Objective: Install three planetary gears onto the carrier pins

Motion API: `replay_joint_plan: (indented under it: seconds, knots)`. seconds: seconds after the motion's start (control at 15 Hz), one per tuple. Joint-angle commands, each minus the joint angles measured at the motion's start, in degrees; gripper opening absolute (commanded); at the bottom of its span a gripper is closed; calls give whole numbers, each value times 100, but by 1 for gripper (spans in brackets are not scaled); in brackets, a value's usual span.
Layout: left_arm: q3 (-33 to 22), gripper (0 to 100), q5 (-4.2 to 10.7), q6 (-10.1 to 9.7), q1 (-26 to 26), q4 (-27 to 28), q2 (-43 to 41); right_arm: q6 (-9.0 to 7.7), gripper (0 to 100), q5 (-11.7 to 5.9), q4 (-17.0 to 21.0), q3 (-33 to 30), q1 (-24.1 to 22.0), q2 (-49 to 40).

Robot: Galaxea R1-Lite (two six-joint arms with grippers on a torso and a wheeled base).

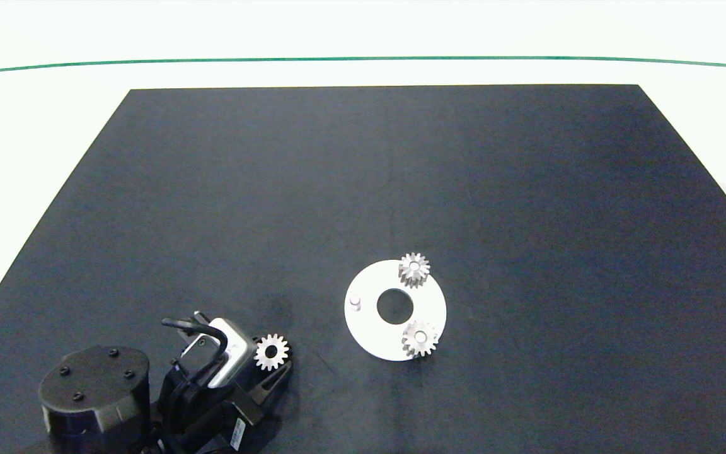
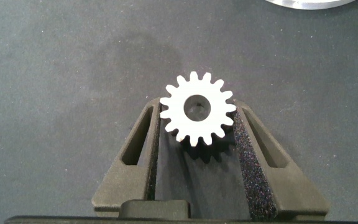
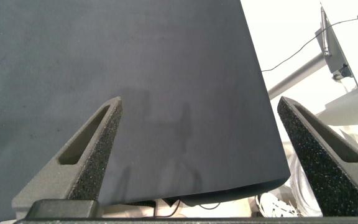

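Mat: black mat (image 1: 212,189) on a white table, wide bare room on its far half.
Disc: white disc (image 1: 369,334) near the middle, a little to the front; 2 gears (image 1: 414,269) (image 1: 420,338) seated, 1 pin (image 1: 355,302) bare.
Left gripper (image 2: 197,124): front-left corner, fingers clamped on gear 3 (image 1: 271,351).
Right gripper (image 3: 197,137): spread wide, holding nothing, above the mat's edge.

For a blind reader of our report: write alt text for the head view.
From above, a white disc on a black mat carries two small metal gears on pins, with one bare pin on its left side. At lower left, the left gripper holds a third gear.
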Motion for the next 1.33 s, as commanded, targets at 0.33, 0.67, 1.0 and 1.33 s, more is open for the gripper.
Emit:
replay_joint_plan:
  seconds: [0.33,0.67,1.0,1.33]
  knots:
    - [-44,4,6,-6,-15,-32,-99,-7,100,-7,16,2,1,11]
    - [-439,4,32,46,-243,241,-336,-7,100,-7,16,2,1,11]
    - [-1872,4,146,257,-446,2183,-837,-7,100,-7,16,28,1,11]
    - [-2531,4,357,266,-736,2930,-1031,-7,100,-7,16,46,1,11]
